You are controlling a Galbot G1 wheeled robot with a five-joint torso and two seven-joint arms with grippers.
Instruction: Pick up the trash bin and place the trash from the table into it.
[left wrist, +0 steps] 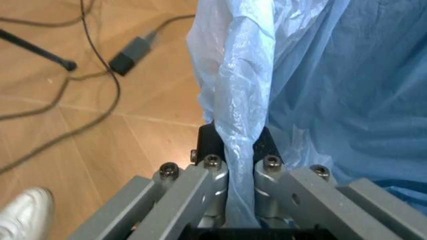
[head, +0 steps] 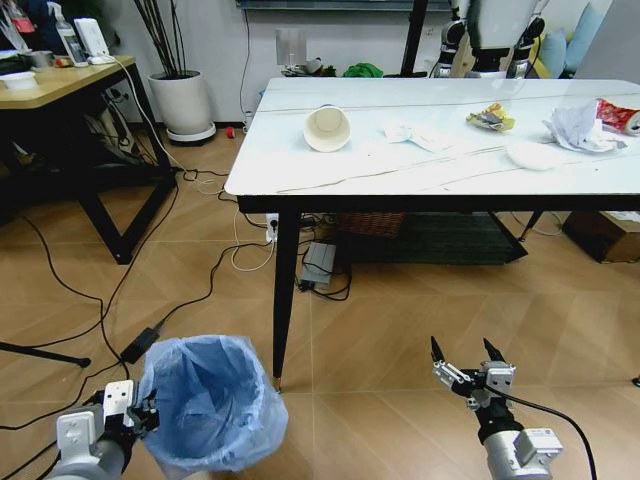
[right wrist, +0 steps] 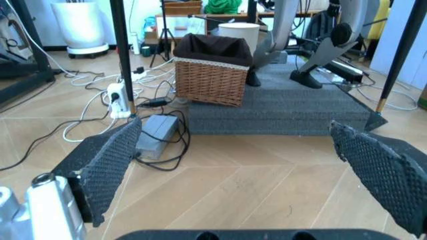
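Left hand (left wrist: 240,150) pinched on trash bin (head: 212,400) bag rim, right hand (head: 466,352) spread wide, holding nothing, above floor.

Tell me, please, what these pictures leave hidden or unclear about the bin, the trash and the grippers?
- Trash bin: its body is wrapped by the blue bag and cut by the head view's bottom edge.
- Left gripper: the pinched bag covers its fingertips in the left wrist view.
- Red can: cut off by the head view's right edge.
- Paper cup: contents too small to tell.
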